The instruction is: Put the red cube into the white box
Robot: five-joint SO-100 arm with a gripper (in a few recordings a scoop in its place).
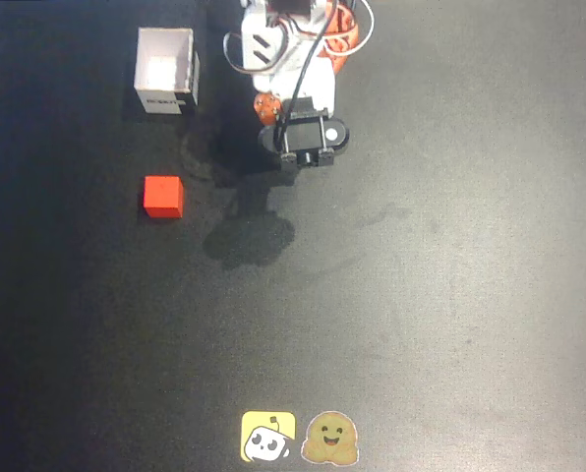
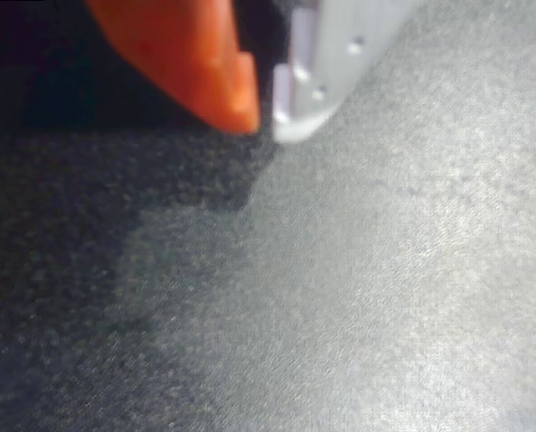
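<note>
Overhead view: red cube (image 1: 163, 197) lies on the dark tabletop (image 1: 450, 295), left of centre, flat on one face, edges nearly square to the frame; no long axis to tell. White box (image 1: 165, 71) sits in the upper left, open side up, dark label on its lower wall, well apart from the cube and directly above it in the frame. The arm enters from the top centre; the tool (image 1: 303, 147) hangs to the right of both, nearer the box's level than the cube's, touching neither. Two stickers (image 1: 301, 438) at the bottom centre.

Wrist view: the tool (image 2: 268, 112) appears at the upper edge, orange finger (image 2: 196, 63) and white finger (image 2: 322, 81) tips almost meeting, a narrow gap, nothing held. Grey tabletop (image 2: 385, 297) below.
</note>
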